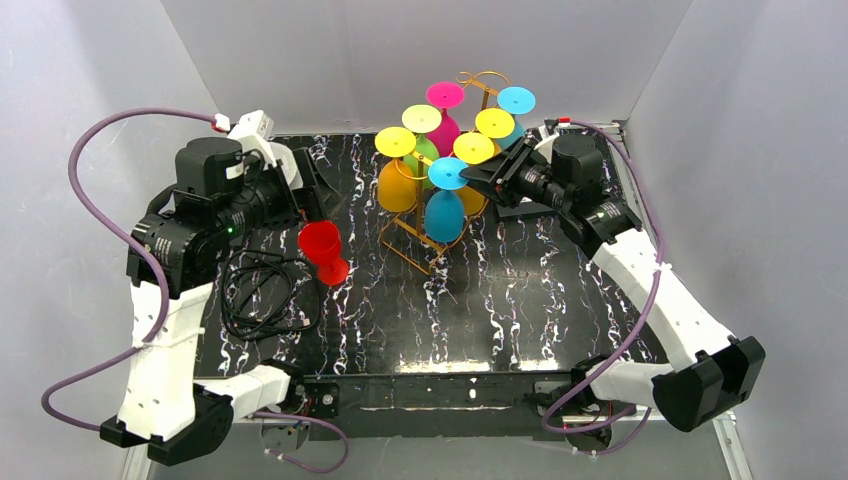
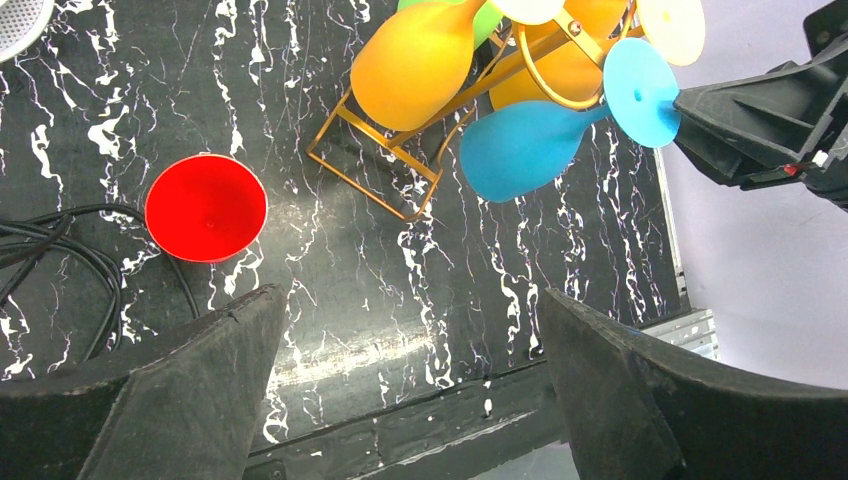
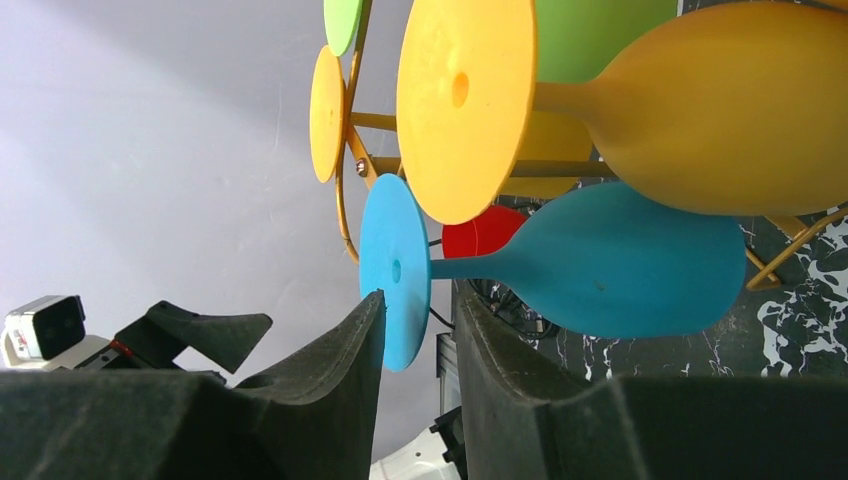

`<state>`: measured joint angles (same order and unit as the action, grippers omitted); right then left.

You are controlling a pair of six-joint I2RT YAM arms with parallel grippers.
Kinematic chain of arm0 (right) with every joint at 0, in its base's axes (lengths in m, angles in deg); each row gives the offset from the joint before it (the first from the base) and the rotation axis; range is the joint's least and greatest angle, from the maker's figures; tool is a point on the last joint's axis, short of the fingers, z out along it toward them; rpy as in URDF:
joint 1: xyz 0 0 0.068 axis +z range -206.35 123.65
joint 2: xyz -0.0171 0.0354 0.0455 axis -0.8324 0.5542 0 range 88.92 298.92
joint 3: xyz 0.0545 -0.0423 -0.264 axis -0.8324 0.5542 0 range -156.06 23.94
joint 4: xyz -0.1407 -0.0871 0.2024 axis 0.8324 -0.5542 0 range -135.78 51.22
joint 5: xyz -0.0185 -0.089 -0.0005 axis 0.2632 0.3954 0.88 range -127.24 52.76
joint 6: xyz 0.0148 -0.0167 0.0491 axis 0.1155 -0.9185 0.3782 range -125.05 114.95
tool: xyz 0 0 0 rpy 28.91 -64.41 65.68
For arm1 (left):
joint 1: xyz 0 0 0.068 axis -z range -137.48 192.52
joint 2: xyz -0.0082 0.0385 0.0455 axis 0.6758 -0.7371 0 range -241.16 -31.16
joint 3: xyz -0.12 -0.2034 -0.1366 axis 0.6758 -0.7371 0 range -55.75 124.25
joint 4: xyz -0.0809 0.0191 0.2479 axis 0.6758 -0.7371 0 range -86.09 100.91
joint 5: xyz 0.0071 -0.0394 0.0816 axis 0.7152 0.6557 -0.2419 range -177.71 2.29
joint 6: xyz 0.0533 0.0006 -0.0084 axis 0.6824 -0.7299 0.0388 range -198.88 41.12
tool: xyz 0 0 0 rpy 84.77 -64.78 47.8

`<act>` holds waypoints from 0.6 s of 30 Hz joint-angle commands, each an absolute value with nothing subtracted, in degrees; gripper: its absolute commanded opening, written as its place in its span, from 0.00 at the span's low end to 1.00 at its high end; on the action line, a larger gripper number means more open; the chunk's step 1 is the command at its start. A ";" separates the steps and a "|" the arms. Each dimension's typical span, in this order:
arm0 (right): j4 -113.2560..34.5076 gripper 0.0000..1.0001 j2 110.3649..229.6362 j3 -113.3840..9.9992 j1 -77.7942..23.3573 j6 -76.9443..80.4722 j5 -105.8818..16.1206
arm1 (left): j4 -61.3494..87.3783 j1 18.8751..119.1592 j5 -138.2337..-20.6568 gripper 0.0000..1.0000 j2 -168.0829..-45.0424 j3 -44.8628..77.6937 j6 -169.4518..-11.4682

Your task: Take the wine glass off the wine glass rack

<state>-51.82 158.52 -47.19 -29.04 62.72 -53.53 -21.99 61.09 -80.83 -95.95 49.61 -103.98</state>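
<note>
**Rack and glasses.** The wine glass rack (image 2: pixel 358 187) stands at the back centre of the black marbled table (image 1: pixel 520 300). Several coloured glasses hang on it upside down, feet uppermost. The blue wine glass (image 3: pixel 620 260) hangs at the near side of the rack, next to the orange glasses (image 2: pixel 415 60). Its bowl points down toward the wire base. Its round foot (image 3: pixel 395 260) faces the right arm.

**Right arm.**
- The right gripper (image 3: pixel 418 305) reaches in from the right at the height of the blue foot.
- Its jaws stand at a narrow gap, with the lower rim of the blue foot between them.
- One finger (image 3: pixel 340 350) lies against the outer face of the foot. The other finger (image 3: pixel 500 350) sits behind the foot, beside the stem.
- The views do not show whether the pads press on the rim.
- A yellow foot (image 3: pixel 465 100) of a neighbouring glass hangs just above the blue one.

**Left arm.**
- The left gripper (image 2: pixel 410 298) hovers over the left part of the table, spread wide and holding nothing.
- It is well apart from the rack.

**Other items.** A red wine glass (image 1: pixel 322 248) stands on the table to the left of the rack, apart from it. A coil of black cable (image 1: pixel 255 295) lies on the table near the red glass, on its left side.
</note>
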 commanded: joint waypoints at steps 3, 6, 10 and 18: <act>-48.61 0.36 159.22 -48.87 -28.19 63.15 -52.29 | -22.14 61.28 -80.42 0.98 -94.43 48.73 -102.79; -48.62 0.32 159.21 -48.92 -27.98 63.17 -52.19 | -22.01 61.28 -80.29 0.98 -94.32 48.62 -102.90; -48.62 0.26 159.22 -49.08 -27.96 63.15 -51.97 | -21.87 61.33 -80.24 0.98 -94.41 48.58 -102.95; -48.36 0.03 159.32 -49.36 -27.87 63.28 -52.11 | -21.70 61.33 -80.05 0.98 -94.51 48.42 -103.04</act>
